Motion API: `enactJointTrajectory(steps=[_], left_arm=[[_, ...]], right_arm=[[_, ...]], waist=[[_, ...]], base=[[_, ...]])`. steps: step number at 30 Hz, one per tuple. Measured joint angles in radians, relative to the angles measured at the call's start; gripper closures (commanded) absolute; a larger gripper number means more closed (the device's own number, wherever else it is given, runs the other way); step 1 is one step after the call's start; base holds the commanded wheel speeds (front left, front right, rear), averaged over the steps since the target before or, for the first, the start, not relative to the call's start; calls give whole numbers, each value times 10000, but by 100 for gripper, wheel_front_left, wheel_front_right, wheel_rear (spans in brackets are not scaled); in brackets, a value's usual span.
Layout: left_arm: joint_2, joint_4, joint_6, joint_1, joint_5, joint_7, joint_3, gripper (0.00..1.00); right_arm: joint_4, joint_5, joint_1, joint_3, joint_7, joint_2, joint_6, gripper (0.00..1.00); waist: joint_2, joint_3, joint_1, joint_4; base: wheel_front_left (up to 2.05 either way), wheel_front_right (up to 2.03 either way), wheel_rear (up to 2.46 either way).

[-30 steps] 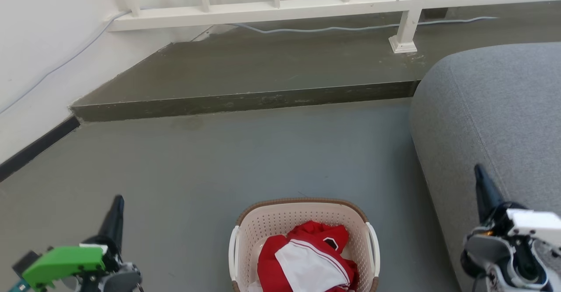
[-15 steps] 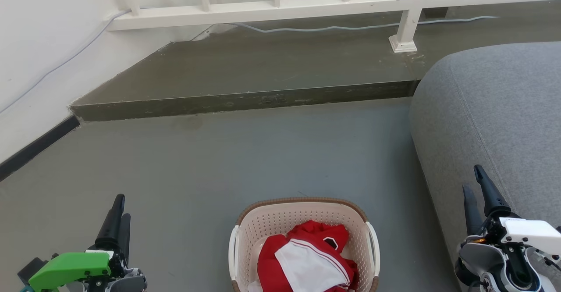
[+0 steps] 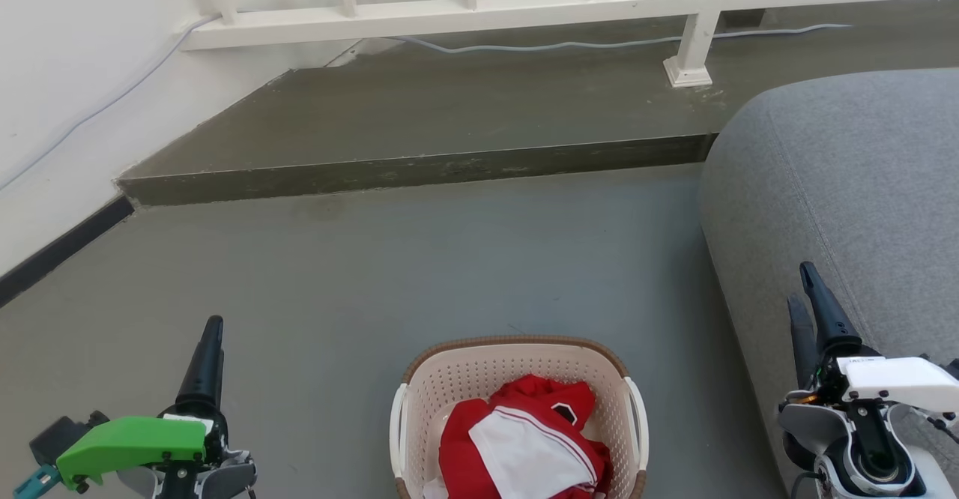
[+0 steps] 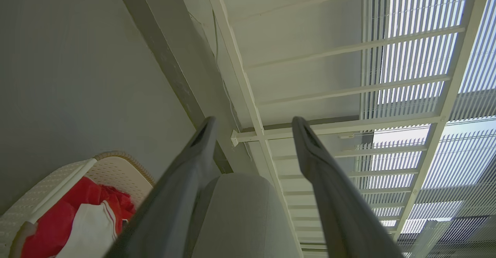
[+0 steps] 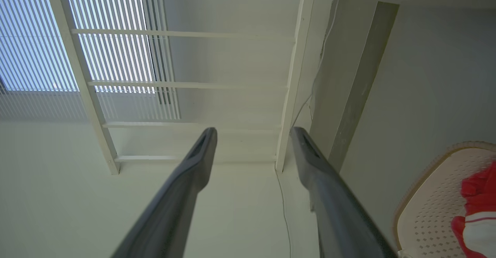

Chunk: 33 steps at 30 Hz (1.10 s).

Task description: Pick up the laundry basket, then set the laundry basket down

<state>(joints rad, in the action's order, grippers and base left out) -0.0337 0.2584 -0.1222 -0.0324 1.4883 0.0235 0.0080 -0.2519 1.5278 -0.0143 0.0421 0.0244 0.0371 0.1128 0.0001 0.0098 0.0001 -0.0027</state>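
Both wide and empty, left claw (image 3: 212, 332) and right claw (image 3: 799, 285) flank the bottom-centre laundry basket (image 3: 449, 385); uneven grips could tip it.

Left tool (image 3: 211, 330) and right tool (image 3: 800, 285) hover low at either side, fingers (image 4: 186, 172) parted, both pointing forward.
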Motion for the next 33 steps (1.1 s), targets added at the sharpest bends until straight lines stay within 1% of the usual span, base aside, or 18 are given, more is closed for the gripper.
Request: enactJointTrajectory(steps=[4,9,12,18,22,27,29,32,33], left_arm=[[-127,-86,-2,-4,-403,-201,-169,0],[-284,-146,-2,-19,-1154,-387,-433,0],[-343,-240,-2,-40,-1655,-474,-426,0],[-596,-514,-2,-104,-3103,-685,-433,0],[-604,-686,-2,-104,-3923,-805,-479,0],[-604,-757,-2,-105,-4811,-1003,-679,0],[-604,-792,-2,-105,-5227,-1064,-742,0],[-598,-848,-2,-105,-5766,-1175,-755,0],[-594,-872,-2,-105,-5935,-1216,-754,0]], right_arm=[[69,-405,-55,-251,-188,84,2,0],[151,-978,-99,-566,-416,242,2,0],[236,-1444,-221,-792,-506,384,4,0],[232,-2424,-251,-1129,-696,594,4,0],[182,-3227,-313,-1254,-874,732,2,0],[270,-4172,-501,-1331,-1032,750,-10,0],[313,-4525,-547,-1392,-1076,750,-98,0],[364,-5079,-588,-1469,-1204,750,-115,0],[378,-5223,-592,-1476,-1227,750,-194,0]], waist=[[0,13,0,-11],[0,26,0,-24],[0,35,0,-31],[0,58,0,-43],[0,74,0,-55],[0,89,0,-71],[0,94,0,-79],[0,101,0,-86],[0,104,0,-88]], base=[[0,0,0],[0,0,0],[0,0,0],[0,0,0],[0,0,0],[0,0,0],[0,0,0],[0,0,0],[0,0,0]])
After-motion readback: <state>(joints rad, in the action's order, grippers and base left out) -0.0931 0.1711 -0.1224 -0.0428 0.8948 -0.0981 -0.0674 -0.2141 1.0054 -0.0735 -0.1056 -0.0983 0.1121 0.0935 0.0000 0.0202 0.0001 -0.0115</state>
